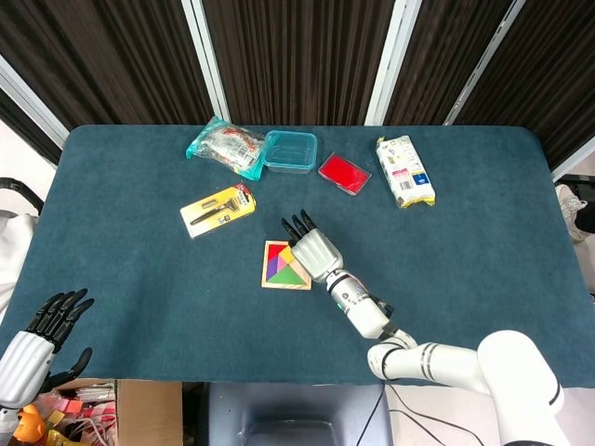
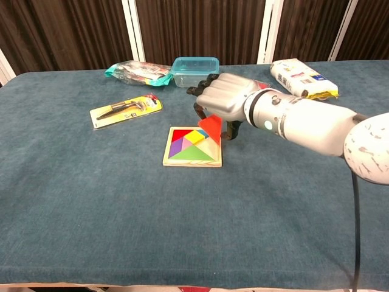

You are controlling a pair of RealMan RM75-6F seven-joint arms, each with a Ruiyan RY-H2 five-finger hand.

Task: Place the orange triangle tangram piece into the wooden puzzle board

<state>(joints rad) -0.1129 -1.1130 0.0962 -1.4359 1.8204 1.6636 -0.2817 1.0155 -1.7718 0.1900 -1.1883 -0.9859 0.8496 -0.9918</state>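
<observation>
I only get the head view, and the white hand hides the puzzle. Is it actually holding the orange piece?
Observer: Yes. The chest view shows the right hand holding the orange triangle under its fingers.
Visitor: Is it in the board?
Observer: Not yet. It stands tilted over the far right part of the wooden puzzle board, not lying flat.
Visitor: Any room left for it?
Observer: A pale bare patch shows on the board's right side.

Blue-carpeted table (image 1: 139,279) before dark vertical-slatted panels (image 1: 297,56) divided by white posts (image 1: 206,58); cardboard box (image 1: 139,409) below the near left corner.
</observation>
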